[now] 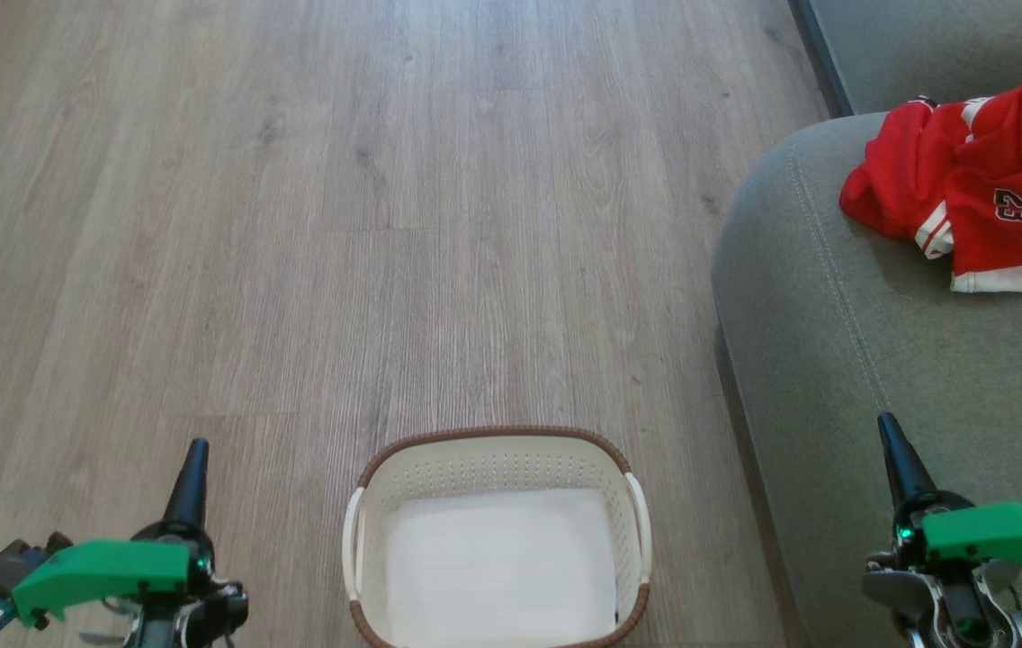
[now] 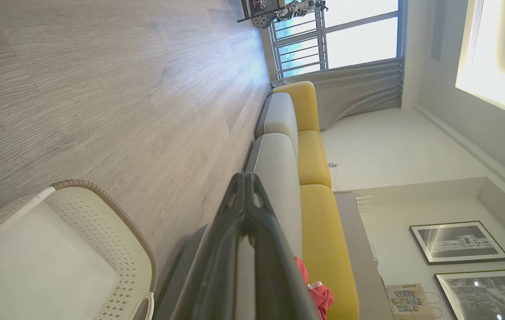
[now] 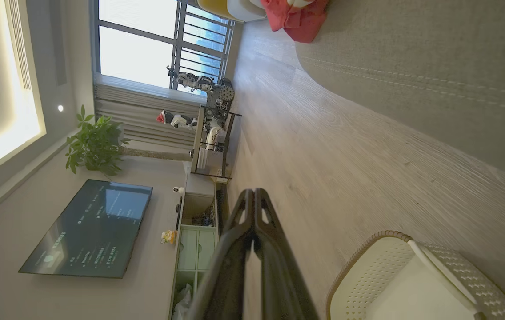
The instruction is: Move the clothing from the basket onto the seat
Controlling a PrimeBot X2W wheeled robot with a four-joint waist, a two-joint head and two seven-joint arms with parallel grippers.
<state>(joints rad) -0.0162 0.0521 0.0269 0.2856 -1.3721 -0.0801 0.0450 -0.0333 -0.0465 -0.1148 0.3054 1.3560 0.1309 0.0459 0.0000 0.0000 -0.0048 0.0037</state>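
Note:
The red clothing (image 1: 979, 184) with white trim and the number 23 lies bunched on the grey seat (image 1: 889, 360) at the upper right; it also shows as red clothing (image 3: 297, 18) in the right wrist view. The white basket (image 1: 497, 450) with a brown rim stands on the floor at the bottom centre, holding nothing. My left gripper (image 1: 196, 450) is shut at the lower left, beside the basket. My right gripper (image 1: 889, 427) is shut at the lower right, over the seat's front. Both are well apart from the clothing.
Wood-look floor (image 1: 340, 225) spreads ahead and to the left. The sofa has yellow back cushions (image 2: 314, 155). A television (image 3: 88, 229), a low cabinet (image 3: 197, 249), a plant (image 3: 94, 144) and a rack by the window (image 3: 212, 115) stand at the far side.

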